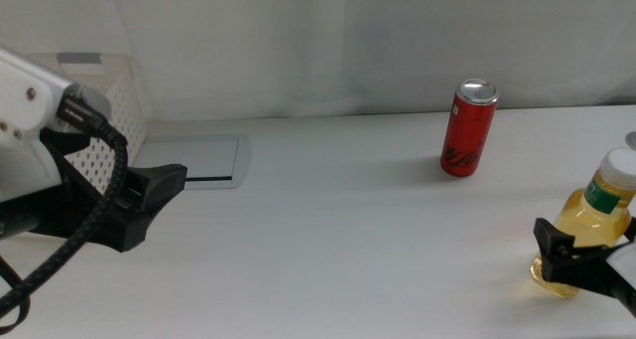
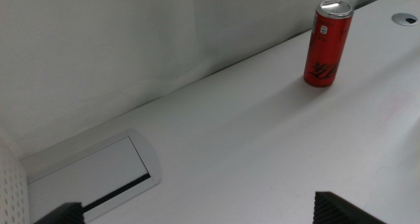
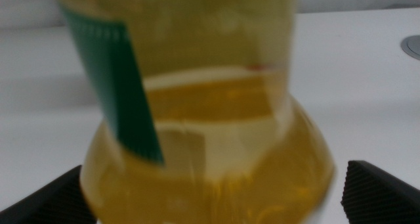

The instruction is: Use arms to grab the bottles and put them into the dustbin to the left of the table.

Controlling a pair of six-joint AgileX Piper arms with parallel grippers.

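A clear bottle of yellow liquid (image 1: 599,218) with a white cap and green label stands at the table's near right. My right gripper (image 1: 571,259) is open around its base. The bottle (image 3: 197,119) fills the right wrist view, with a dark jaw close on each side of it. A slim red can (image 1: 469,127) stands upright at the back right, apart from both arms. My left gripper (image 1: 159,188) hovers open over the table's left part, near the white perforated dustbin (image 1: 104,90). It holds nothing, and the can (image 2: 328,43) shows far ahead of it.
A grey metal panel (image 1: 199,160) is set flush into the white table (image 1: 328,250) beside the dustbin; the panel (image 2: 92,171) lies just ahead of the left jaws. A small round grommet (image 2: 405,18) sits at the far right of the table.
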